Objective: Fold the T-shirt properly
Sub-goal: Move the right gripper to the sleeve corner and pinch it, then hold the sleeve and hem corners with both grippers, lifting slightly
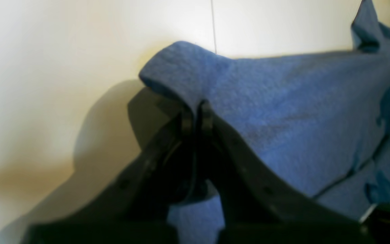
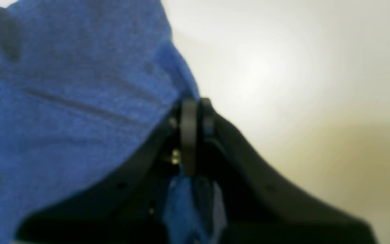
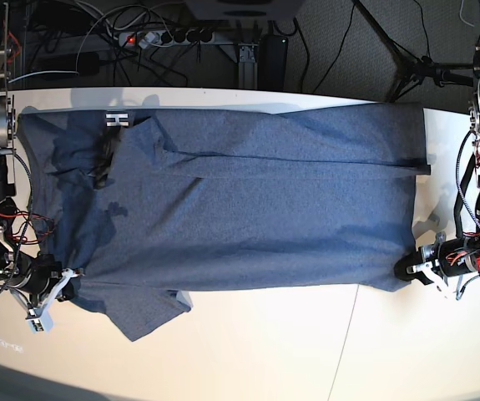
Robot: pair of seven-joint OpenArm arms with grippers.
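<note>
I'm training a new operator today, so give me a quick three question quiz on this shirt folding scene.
1. True or false: the left gripper is shut on the heathered blue-grey cotton T-shirt.
2. What does the right gripper hold: A) a cable, B) the T-shirt, C) nothing?
3. In the base view, what does the T-shirt lie on?

Key: 1 true; 2 B; 3 the white table.

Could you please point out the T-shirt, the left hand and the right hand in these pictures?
T-shirt (image 3: 248, 217): base view, middle of the spread body.
Left hand (image 1: 196, 108): left wrist view, between its fingertips, shut on fabric.
Right hand (image 2: 196, 103): right wrist view, between its fingertips, shut on fabric.
</note>
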